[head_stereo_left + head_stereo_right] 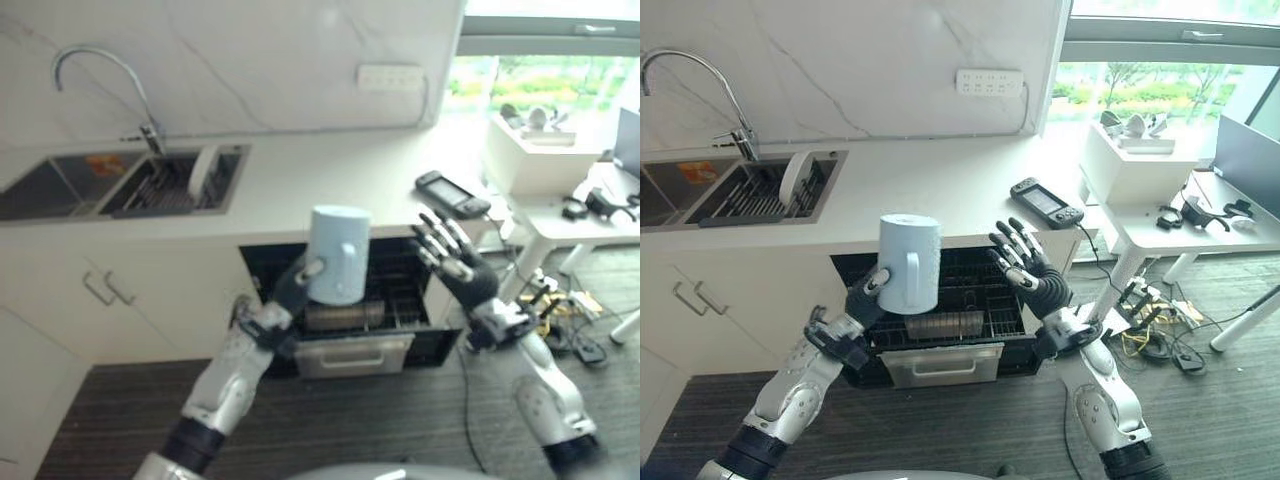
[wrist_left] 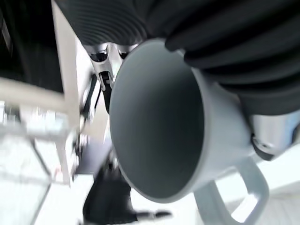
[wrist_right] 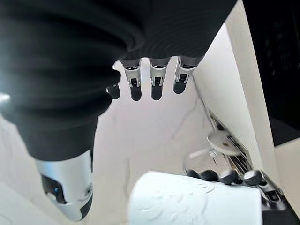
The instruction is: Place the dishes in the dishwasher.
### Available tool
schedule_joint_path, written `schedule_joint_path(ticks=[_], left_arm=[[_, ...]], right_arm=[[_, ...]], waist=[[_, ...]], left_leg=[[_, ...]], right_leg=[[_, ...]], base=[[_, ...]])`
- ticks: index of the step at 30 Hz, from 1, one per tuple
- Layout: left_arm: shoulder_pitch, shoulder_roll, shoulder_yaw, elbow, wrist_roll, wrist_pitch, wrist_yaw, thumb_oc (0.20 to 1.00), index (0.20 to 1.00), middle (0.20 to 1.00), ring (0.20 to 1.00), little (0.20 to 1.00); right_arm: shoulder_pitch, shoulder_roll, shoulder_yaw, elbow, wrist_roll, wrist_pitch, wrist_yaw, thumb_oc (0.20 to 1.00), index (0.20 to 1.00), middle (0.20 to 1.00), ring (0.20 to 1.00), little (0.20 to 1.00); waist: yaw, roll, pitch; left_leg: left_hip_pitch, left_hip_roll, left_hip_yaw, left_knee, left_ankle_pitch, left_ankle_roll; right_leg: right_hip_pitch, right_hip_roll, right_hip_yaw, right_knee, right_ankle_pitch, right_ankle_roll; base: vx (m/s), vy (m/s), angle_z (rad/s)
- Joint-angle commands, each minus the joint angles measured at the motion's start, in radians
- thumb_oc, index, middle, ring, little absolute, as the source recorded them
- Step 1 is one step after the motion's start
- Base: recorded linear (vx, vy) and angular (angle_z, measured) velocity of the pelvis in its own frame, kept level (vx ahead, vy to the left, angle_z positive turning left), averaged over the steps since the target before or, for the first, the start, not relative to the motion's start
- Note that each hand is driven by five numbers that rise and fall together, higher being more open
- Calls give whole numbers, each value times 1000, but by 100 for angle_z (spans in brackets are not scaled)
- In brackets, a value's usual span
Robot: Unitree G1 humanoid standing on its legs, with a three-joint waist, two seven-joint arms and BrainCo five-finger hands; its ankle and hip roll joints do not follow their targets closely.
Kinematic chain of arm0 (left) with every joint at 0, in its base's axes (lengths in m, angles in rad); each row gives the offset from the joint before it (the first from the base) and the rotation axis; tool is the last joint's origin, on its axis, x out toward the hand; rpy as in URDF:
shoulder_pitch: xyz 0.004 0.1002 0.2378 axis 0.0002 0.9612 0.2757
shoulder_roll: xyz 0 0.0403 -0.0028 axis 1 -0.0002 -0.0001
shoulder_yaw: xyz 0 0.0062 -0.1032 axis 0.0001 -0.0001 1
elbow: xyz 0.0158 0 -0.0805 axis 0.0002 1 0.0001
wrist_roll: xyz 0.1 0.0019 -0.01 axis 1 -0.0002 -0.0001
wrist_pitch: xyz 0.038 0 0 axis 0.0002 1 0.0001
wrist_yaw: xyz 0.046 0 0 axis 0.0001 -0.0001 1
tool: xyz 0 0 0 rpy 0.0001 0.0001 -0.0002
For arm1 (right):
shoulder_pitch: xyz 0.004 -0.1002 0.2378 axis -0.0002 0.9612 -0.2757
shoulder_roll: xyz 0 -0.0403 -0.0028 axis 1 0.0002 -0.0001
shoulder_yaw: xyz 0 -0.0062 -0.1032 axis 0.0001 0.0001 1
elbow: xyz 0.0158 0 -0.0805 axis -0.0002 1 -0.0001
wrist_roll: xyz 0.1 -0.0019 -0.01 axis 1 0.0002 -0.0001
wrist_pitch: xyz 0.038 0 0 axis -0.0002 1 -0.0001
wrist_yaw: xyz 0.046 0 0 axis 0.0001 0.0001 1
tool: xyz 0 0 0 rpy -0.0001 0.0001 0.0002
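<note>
A light blue mug (image 1: 338, 255) with a handle is held upside down above the open dishwasher. My left hand (image 1: 293, 287) is shut on it from the left, thumb and fingers round its body. The left wrist view looks straight into the mug's empty mouth (image 2: 159, 122). The dishwasher's dark rack (image 1: 970, 292) is pulled out under the counter, just below the mug. My right hand (image 1: 1030, 268) is open to the right of the mug, fingers spread and apart from it. In the right wrist view its fingers (image 3: 157, 84) are well apart from the mug.
A sink (image 1: 60, 190) with a tap (image 1: 100, 75) lies at the left, a white plate (image 1: 203, 170) standing in its rack. A black handheld console (image 1: 1047, 202) lies on the counter. A white table (image 1: 1200, 225) with a box stands at the right, cables on the floor beneath.
</note>
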Motion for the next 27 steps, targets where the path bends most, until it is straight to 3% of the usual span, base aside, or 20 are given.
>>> schedule_joint_path(ticks=[1, 4, 10, 13, 22, 27], left_arm=[[-98, 34, 5, -46, -96, 23, -130, 200, 200, 200, 200, 200], [-91, 42, -15, -57, -117, 94, -216, 200, 200, 200, 200, 200], [-70, 70, -25, -55, -24, 99, -242, 200, 200, 200, 200, 200], [-66, 88, -34, -55, 17, 88, -222, 200, 200, 200, 200, 200], [-58, 136, 5, -28, 226, -1, -40, 200, 200, 200, 200, 200], [-66, 150, 20, -18, 284, -1, -14, 200, 200, 200, 200, 200]], right_arm=[[-73, -11, -33, -41, 67, -11, 35, 1000, 1000, 1000, 1000, 1000], [-95, -29, -25, -56, 104, 4, 51, 1000, 1000, 1000, 1000, 1000], [-96, -45, -6, -94, 137, 95, 61, 1000, 1000, 1000, 1000, 1000], [-96, -55, 11, -119, 166, 116, 66, 1000, 1000, 1000, 1000, 1000], [-101, -65, 37, -175, 180, 139, 73, 1000, 1000, 1000, 1000, 1000], [-103, -67, 54, -201, 178, 167, 93, 1000, 1000, 1000, 1000, 1000]], waist=[[3, -16, 14], [6, -14, 9], [7, -13, 2], [7, -12, 4], [20, -12, 10], [23, -15, 12]], left_leg=[[0, 18, -17, 12, -37, 11], [-1, 16, -19, 12, -40, 13], [3, 14, -12, 12, -43, 18], [5, 15, -8, 12, -42, 18], [3, 8, -22, 12, -37, 23], [2, 6, -27, 12, -35, 24]], right_leg=[[14, -75, -97, 7, -24, 58], [12, -77, -98, 7, -23, 59], [13, -74, -94, 7, -24, 58], [13, -74, -95, 7, -23, 59], [13, -73, -90, 7, -21, 61], [13, -73, -88, 7, -21, 63]], base=[[2, 18, 14], [-4, 9, 7], [0, 0, 0], [0, 0, 0], [0, 0, 0], [0, 0, 0]])
